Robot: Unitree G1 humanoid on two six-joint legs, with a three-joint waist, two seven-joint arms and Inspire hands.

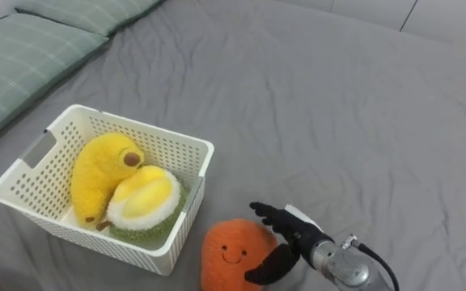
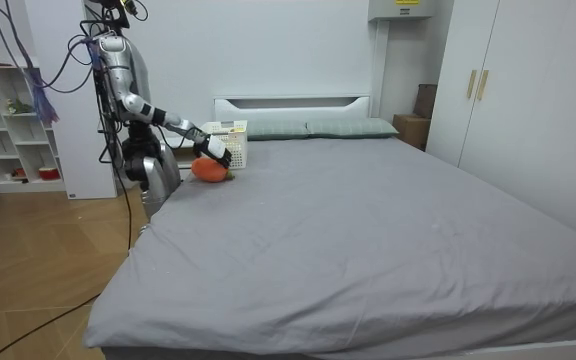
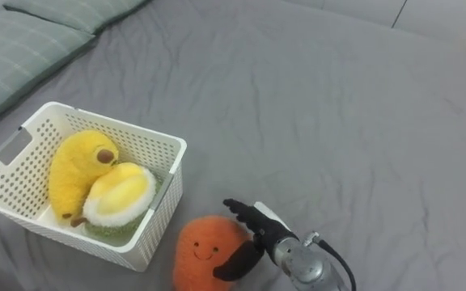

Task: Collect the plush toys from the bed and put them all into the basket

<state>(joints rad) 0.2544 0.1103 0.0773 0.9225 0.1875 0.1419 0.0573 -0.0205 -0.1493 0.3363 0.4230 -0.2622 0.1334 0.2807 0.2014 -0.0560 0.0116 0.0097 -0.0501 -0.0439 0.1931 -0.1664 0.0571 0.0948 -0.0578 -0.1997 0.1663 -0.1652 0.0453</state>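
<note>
In the white basket (image 1: 95, 239) lie a banana plush (image 1: 95, 171) and a durian plush (image 1: 146, 199), the orange plush (image 1: 226, 257) sits just right of it, and we should close our wide-spread right hand (image 1: 292, 230) deep round that soft body, since the grey sheet (image 1: 322, 105) beyond yields, with a wardrobe (image 2: 488, 90) well past the basket.

Soft, even indoor light, moderately bright, faint diffuse shadows
</note>
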